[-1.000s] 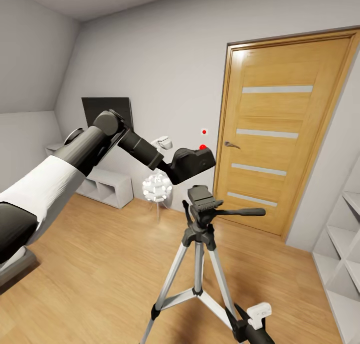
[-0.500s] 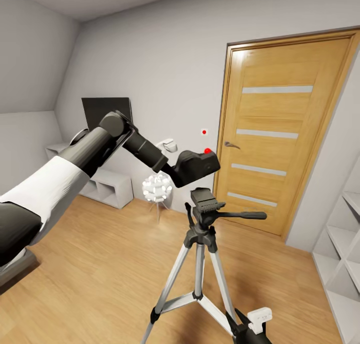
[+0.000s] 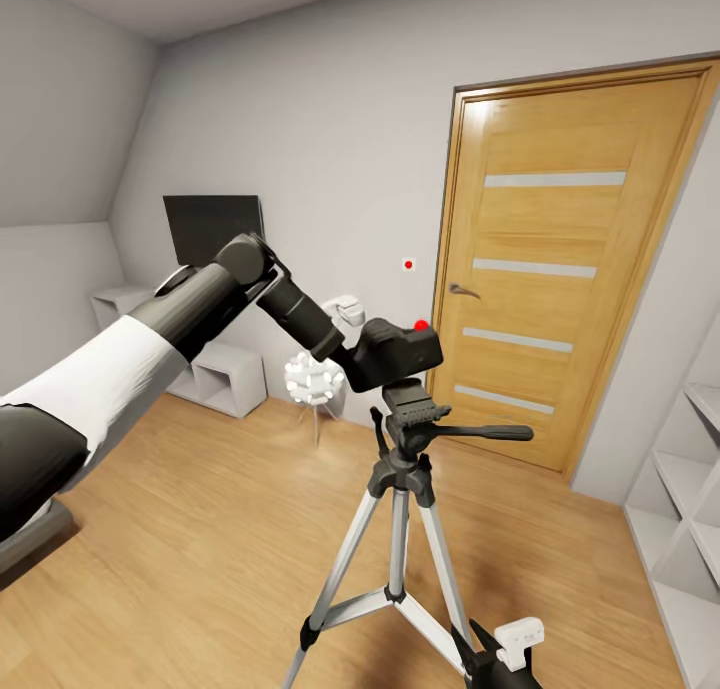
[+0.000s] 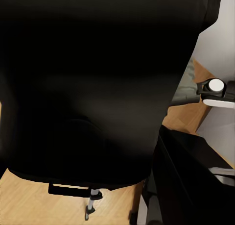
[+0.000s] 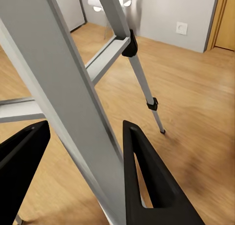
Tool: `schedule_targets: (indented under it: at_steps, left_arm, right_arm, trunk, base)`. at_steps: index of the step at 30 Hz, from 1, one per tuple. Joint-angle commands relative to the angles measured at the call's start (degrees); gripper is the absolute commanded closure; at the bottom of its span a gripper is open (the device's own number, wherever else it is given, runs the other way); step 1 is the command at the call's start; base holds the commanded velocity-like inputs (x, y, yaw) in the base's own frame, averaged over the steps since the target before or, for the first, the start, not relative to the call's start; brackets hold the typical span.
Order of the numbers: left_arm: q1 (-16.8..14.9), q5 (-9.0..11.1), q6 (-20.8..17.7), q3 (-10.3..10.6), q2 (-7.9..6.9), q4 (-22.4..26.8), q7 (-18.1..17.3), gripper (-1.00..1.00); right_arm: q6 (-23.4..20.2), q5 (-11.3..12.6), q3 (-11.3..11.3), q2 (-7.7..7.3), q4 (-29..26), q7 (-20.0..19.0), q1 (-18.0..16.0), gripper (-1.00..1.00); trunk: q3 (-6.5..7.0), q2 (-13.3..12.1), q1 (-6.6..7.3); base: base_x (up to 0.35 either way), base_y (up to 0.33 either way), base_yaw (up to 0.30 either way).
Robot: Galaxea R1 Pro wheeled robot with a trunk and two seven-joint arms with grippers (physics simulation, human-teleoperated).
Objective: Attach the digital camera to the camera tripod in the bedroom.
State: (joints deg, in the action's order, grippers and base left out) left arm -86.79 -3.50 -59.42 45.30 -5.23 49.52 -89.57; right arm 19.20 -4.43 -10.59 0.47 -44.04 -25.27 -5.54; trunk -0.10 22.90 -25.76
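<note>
Left gripper [image 3: 352, 361] is clamped on the digital camera [image 3: 400, 352], holding it directly above the camera tripod [image 3: 400, 489] head, near the oak door [image 3: 560, 259]; contact with the mount plate looks likely, but the gap is too fine to call. Right gripper [image 5: 85, 176] sits low with fingers closed on a tripod leg, gripping it.

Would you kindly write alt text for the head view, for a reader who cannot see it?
The robot's left arm holds a small black digital camera with a red dot on top just above the black pan head of a silver-grey three-legged camera tripod. Behind stand a light grey wall and an oak door with pale stripes, over a light wood plank floor.
</note>
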Motion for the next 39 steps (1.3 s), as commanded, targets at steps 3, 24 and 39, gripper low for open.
schedule_targets:
  at_steps: [3, 24, 39]
  left_arm:
    - [0.0, -0.4, -0.6, 0.2, 0.02, 0.1, -0.4, 1.0]
    - [0.0, -0.4, -0.6, 3.3, 1.69, 0.1, -0.4, 1.0]
    - [-0.1, -0.3, -0.6, 2.7, 2.56, 0.1, -0.4, 1.0]
  right_arm:
    - [0.3, -1.4, 0.0, 0.05, 0.2, -0.3, 0.0, 1.0]
    - [0.3, -1.4, 0.0, 0.05, 0.2, -0.3, 0.0, 1.0]
    - [0.4, -1.4, 0.0, 0.05, 1.3, 0.6, 0.0, 1.0]
  trunk:
    - [-0.04, 0.0, -0.03]
    - [-0.04, 0.0, -0.03]
    - [-0.04, 0.0, -0.03]
  base:
    - [0.0, 0.0, 0.0]
    - [0.0, 0.0, 0.0]
    - [0.0, 0.0, 0.0]
